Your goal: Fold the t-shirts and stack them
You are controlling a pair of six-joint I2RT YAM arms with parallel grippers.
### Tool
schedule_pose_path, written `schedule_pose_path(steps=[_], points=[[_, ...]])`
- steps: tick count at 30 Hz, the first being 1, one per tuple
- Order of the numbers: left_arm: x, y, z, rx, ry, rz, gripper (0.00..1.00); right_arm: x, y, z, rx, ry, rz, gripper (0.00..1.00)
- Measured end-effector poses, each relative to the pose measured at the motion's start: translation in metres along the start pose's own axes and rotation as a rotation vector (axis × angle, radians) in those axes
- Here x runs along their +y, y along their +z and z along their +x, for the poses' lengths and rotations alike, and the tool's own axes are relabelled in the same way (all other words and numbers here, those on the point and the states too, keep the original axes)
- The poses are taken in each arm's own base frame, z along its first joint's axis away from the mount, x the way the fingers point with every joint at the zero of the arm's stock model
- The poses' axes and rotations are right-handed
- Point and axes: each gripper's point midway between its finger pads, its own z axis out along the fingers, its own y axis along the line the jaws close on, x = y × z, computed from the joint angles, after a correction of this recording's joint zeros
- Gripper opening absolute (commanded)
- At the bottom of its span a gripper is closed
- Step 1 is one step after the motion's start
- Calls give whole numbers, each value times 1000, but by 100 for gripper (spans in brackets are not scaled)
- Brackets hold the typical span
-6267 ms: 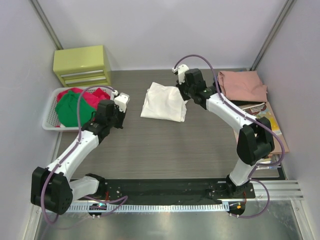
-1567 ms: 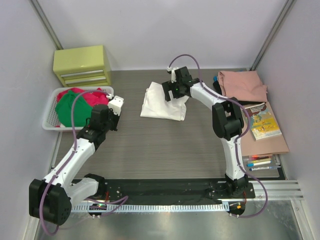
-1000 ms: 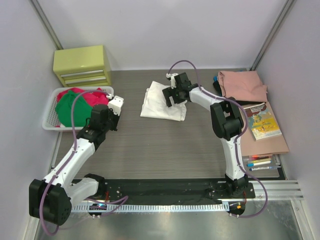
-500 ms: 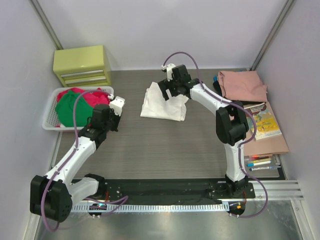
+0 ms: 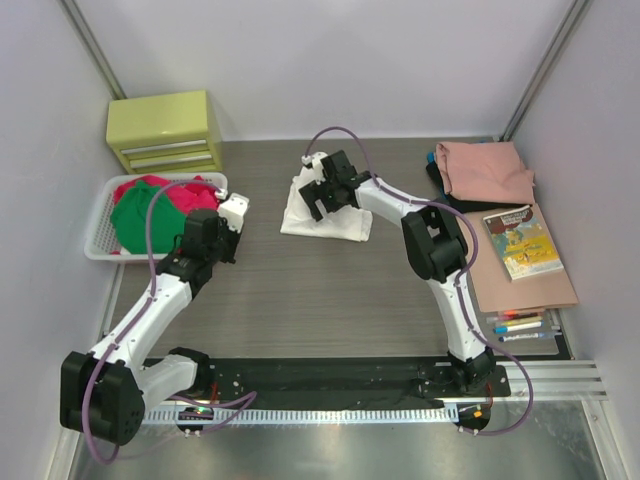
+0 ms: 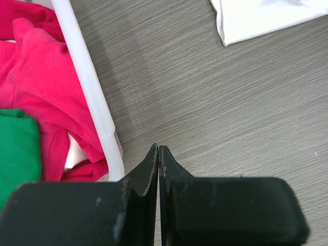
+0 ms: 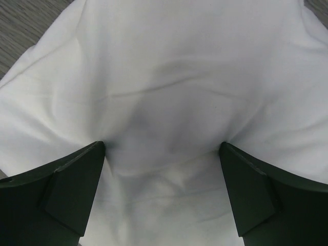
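A white t-shirt (image 5: 335, 218) lies folded at the table's middle back. My right gripper (image 5: 322, 194) is over its left part, open wide. In the right wrist view its fingertips (image 7: 95, 154) press down into the white cloth (image 7: 169, 77), which dimples between them. Red (image 5: 190, 192) and green (image 5: 140, 220) t-shirts are heaped in the white basket (image 5: 98, 247). A salmon-pink t-shirt (image 5: 487, 170) lies folded at the back right. My left gripper (image 5: 236, 206) hovers by the basket's right corner, shut and empty (image 6: 158, 149), with the basket rim (image 6: 91, 97) and red cloth (image 6: 36, 77) to its left.
A yellow-green drawer unit (image 5: 165, 130) stands at the back left. A thin book (image 5: 520, 240) and a brown board (image 5: 535, 290) lie at the right edge, with markers (image 5: 518, 325) in front of them. A corner of the white shirt (image 6: 256, 18) shows in the left wrist view.
My right gripper has swept left across the white shirt, from its right part to its left part, and opened. The left arm has moved slightly left.
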Motion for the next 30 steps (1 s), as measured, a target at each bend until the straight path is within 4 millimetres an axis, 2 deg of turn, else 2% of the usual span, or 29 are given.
schedule_pose_path(steps=[12,15,17,19,21,23,25,27,29,30], points=[[-2,0,5,7,0,6,0,-1,-5,-5,-24,6,3,100],[-1,0,5,8,-1,6,0,-3,-20,-11,-24,2,18,100],[0,0,5,8,-3,4,0,-7,-39,-27,-48,0,39,100],[0,0,5,8,-4,3,0,-13,-76,-62,-131,-1,69,100],[0,0,5,8,-4,3,0,-17,-126,-106,-255,1,93,100],[-1,0,5,6,-5,10,0,-19,-188,-145,-395,1,114,100],[-2,-1,4,-1,-8,16,1,-19,-270,-179,-568,-3,134,100],[-1,-4,5,-11,-12,17,1,-17,-359,-187,-742,-7,156,100],[0,-8,4,-24,-19,15,3,-14,-424,-178,-860,-15,174,100],[2,-10,3,-32,-24,10,4,-14,-443,-167,-885,-21,182,100]])
